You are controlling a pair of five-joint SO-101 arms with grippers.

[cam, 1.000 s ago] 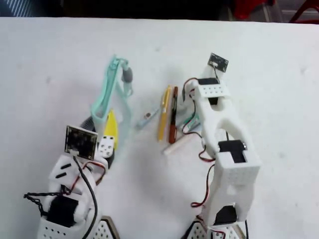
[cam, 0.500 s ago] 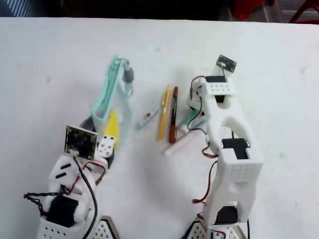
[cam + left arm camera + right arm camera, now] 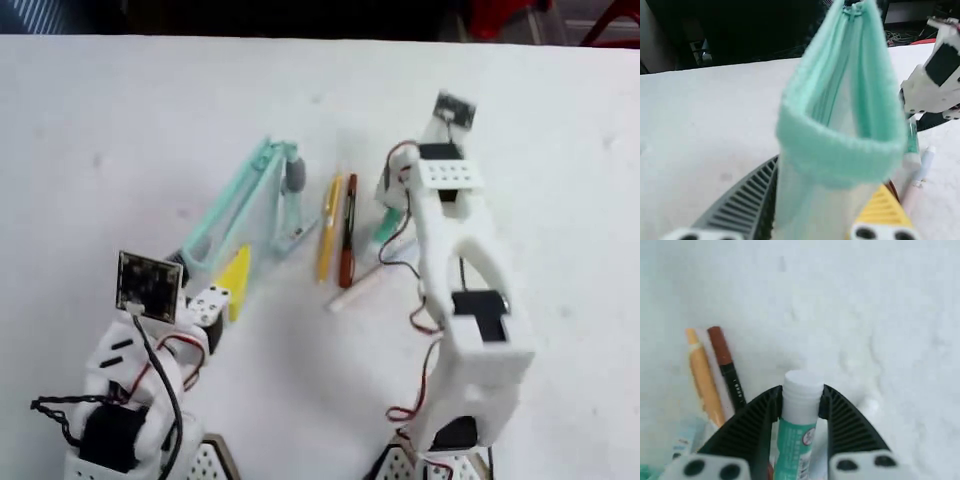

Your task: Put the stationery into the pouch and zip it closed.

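I find the mint-green pouch (image 3: 240,215) with its mouth gaping open, slanting to the left of the pens and gripped at its near end by the left gripper (image 3: 810,215). A yellow pen (image 3: 328,228) and a brown marker (image 3: 347,232) lie side by side, parallel. A white stick (image 3: 358,288) lies angled just below them. The white-capped, green-labelled glue stick (image 3: 799,430) is clamped in the right gripper (image 3: 800,392).

Table (image 3: 120,120): bright, even light from above; white top close to washed out. Shadows: faint, soft-edged, hugging the pens (image 3: 337,228) and the arms' bases. Room past the far table edge: dark, near black. Pouch (image 3: 840,125), left wrist view: well lit against that darkness. Glue stick (image 3: 799,390) cap: glaring white.
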